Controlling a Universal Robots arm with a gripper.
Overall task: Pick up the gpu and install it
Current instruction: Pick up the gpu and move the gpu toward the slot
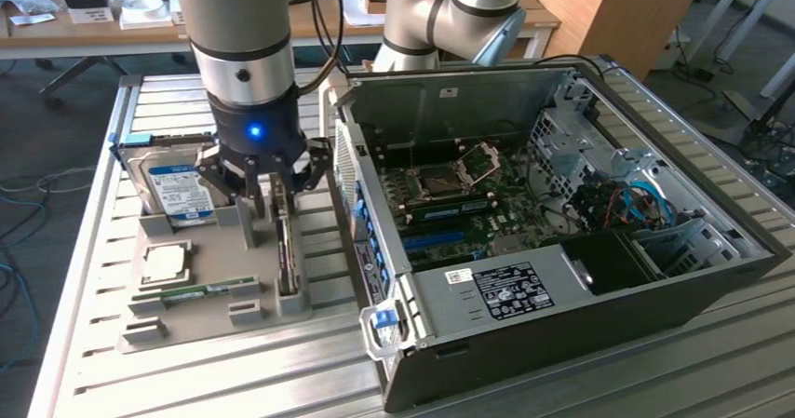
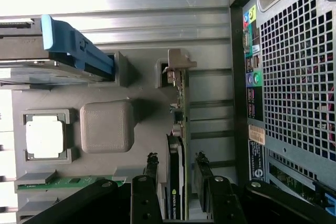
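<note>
Stood on edge in the grey holder (image 2: 142,129) beside the computer case (image 2: 294,77), the gpu (image 2: 181,114) is straddled by fingers (image 2: 202,167) spread apart; stiff, light yet fragile, it is judged best pinched across its black cooler.

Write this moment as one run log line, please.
step: pick | gripper: open, fingers either side of gpu | gpu: on edge in gray holder, not lifted

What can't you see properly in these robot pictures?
Part of the gpu: exterior view, jaws cover it.
One gpu end: wrist view, cut by frame edge.
gpu flat faces: both views, it stands edge-on.
Hard drive label writing: exterior view, too small.
Case sticker writing: exterior view, too small.
</note>
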